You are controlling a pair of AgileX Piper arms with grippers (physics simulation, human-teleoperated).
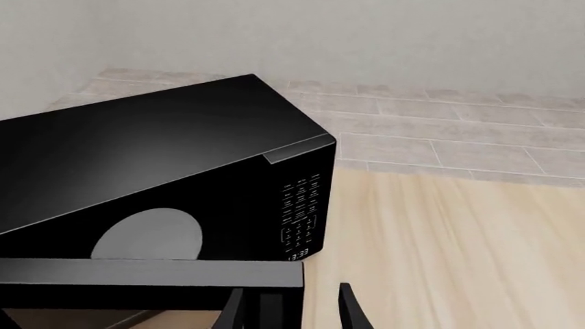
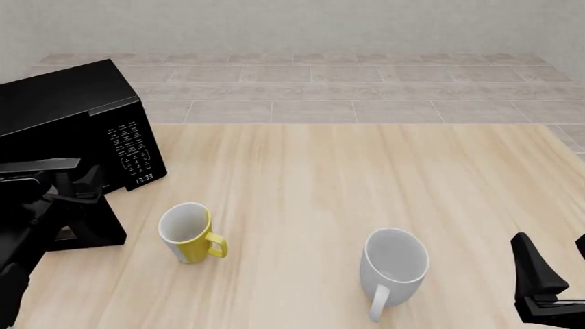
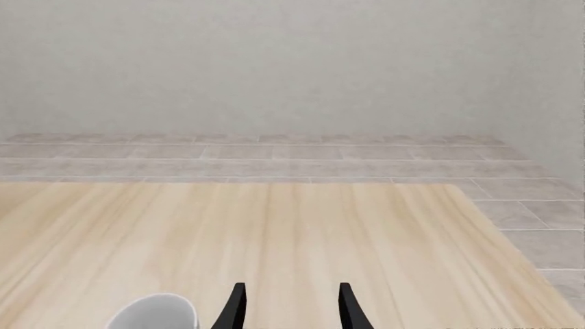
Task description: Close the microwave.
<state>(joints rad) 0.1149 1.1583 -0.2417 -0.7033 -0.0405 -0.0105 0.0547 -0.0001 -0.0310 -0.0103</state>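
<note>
The microwave (image 2: 64, 103) is a large glossy black box at the table's far left, with its white-marked keypad (image 2: 133, 147) facing the room. Its door (image 2: 87, 229) stands swung out toward the arms' side. In the left wrist view the microwave (image 1: 137, 151) shows a pale round plate (image 1: 146, 236) inside, with the door's top edge (image 1: 151, 272) running across in front. My left gripper (image 1: 290, 312) is open at the door's free end, also visible as the left gripper (image 2: 81, 186) beside the door. My right gripper (image 2: 555, 257) is open at the near right, holding nothing.
A yellow mug (image 2: 188, 232) stands just right of the open door. A bigger white mug (image 2: 393, 264) sits near the front, left of the right gripper; its rim (image 3: 155, 312) shows in the right wrist view. Grey tiles and a wall lie beyond the table.
</note>
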